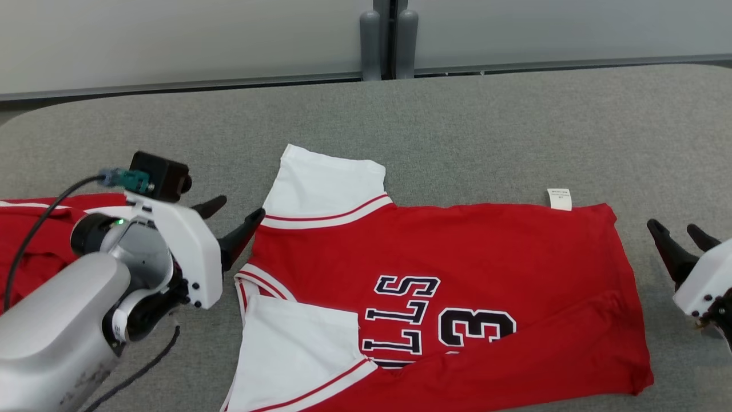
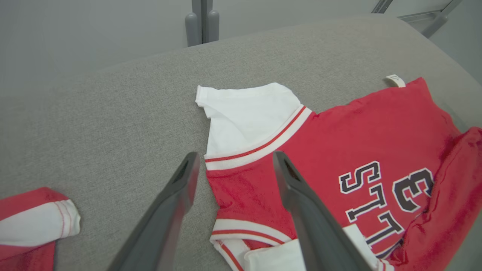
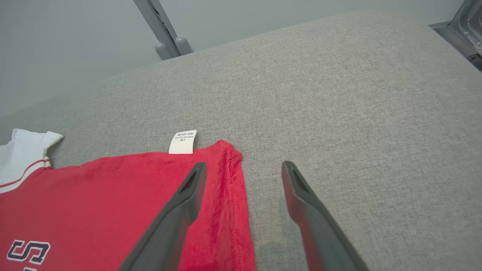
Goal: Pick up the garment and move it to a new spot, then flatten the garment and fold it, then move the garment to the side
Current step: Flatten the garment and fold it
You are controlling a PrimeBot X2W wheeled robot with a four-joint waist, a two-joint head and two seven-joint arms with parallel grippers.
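Observation:
The garment (image 1: 486, 257) is a red jersey with white sleeves and black lettering, lying folded on the grey table, its hem to the right with a white tag (image 1: 559, 199). My left gripper (image 1: 231, 214) stands open just above the jersey's shoulder edge by the upper white sleeve (image 2: 244, 116); nothing is between its fingers (image 2: 180, 188). My right gripper (image 1: 680, 234) is open at the far right, just off the hem corner (image 3: 226, 150), holding nothing. In the right wrist view its left finger (image 3: 188, 195) hangs over the red hem (image 3: 222, 210).
A second red and white garment (image 1: 34, 229) lies at the table's left edge, partly behind my left arm; its cuff (image 2: 49, 222) shows in the left wrist view. Grey table (image 1: 514, 126) stretches beyond the jersey to a pale wall with a grey post (image 1: 389, 40).

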